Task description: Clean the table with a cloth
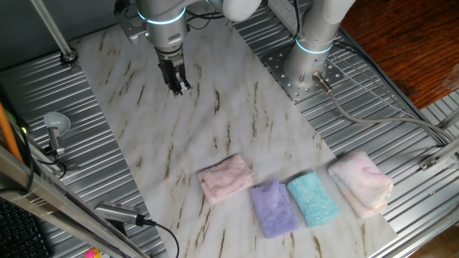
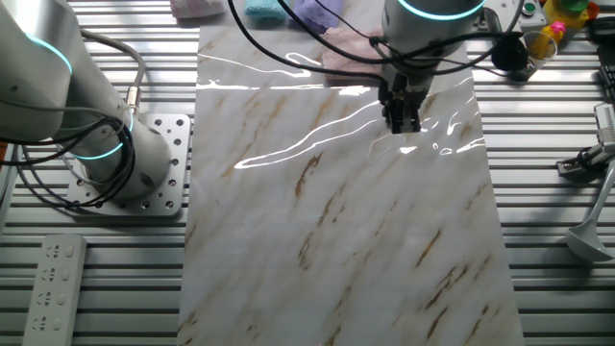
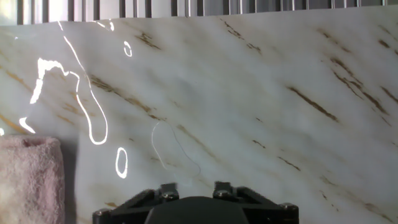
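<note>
The table (image 1: 172, 136) is a white marble-look slab with brown veins; it also shows in the other fixed view (image 2: 336, 231) and fills the hand view (image 3: 249, 93). The cloth (image 1: 226, 178), a small fluffy dusty-pink folded towel, lies near the slab's front edge. In the other fixed view the cloth (image 2: 344, 53) sits at the far end, just behind the arm. In the hand view the cloth (image 3: 28, 180) is at the lower left. My gripper (image 1: 180, 86) hovers well above the slab's far part, well away from the cloth. Its fingers look together and hold nothing.
A purple towel (image 1: 272, 206), a teal towel (image 1: 313, 199) and a larger pale pink-white towel (image 1: 361, 180) lie in a row beside the cloth. The arm's base (image 1: 308, 68) stands on ribbed grey metal to the right. A small silver device with a cable lies on the metal.
</note>
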`<state>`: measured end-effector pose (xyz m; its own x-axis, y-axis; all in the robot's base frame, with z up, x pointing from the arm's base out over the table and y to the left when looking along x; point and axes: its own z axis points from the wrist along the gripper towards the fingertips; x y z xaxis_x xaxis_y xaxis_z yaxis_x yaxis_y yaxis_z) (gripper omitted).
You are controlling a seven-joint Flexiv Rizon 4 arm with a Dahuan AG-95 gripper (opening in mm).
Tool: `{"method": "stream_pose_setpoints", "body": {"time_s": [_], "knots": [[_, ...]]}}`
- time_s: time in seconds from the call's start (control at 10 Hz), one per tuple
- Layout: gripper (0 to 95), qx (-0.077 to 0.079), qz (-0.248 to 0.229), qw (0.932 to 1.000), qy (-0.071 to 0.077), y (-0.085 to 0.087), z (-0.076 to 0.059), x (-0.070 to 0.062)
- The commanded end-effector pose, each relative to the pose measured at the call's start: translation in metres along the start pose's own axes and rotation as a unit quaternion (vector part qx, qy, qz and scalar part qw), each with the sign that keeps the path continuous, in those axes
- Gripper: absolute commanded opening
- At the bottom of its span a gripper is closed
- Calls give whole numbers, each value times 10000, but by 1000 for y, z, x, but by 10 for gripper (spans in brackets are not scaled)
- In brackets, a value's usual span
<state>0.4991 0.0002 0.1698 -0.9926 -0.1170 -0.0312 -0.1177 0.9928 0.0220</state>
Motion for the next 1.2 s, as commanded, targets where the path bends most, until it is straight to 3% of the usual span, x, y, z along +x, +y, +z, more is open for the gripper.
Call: {"method": "stream_pose_setpoints", "body": {"time_s": [0.1, 0.9, 1.2], "knots": [[0, -4, -167, 9999, -7, 0, -1, 0], [0, 5, -428, 9991, 4, 2, 1, -2], [0, -2, -552, 9985, 2, 0, 6, -15]]}}
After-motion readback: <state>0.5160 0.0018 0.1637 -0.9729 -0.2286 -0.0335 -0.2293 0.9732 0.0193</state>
